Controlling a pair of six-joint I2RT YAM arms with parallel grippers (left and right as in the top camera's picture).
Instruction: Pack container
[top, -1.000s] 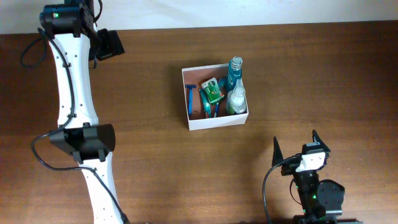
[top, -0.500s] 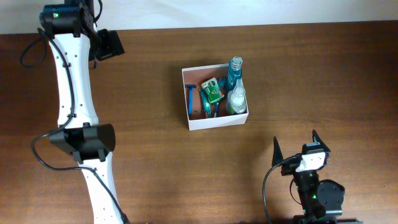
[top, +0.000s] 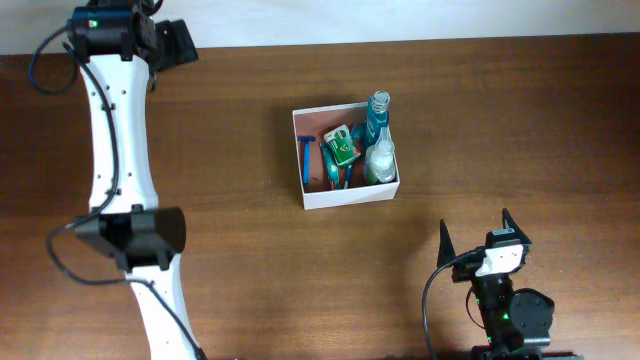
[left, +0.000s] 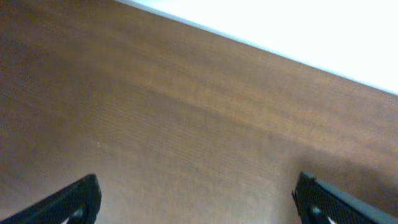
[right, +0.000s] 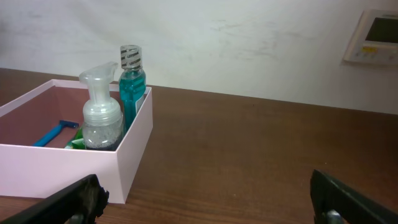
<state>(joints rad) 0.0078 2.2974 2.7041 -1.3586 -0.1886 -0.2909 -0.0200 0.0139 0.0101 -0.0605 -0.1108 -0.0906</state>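
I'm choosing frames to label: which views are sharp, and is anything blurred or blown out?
Overhead: sharp, evenly lit, the container crisp. Left wrist: soft, the table grain smeared, the white strip beyond its edge blown out. Right wrist: the teal bottle and clear pump bottle are sharp; the dark fingertips at the bottom corners are blurred.

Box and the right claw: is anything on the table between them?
No. In the overhead view, only bare brown table lies between the box and the open right claw. The right wrist view shows the same.
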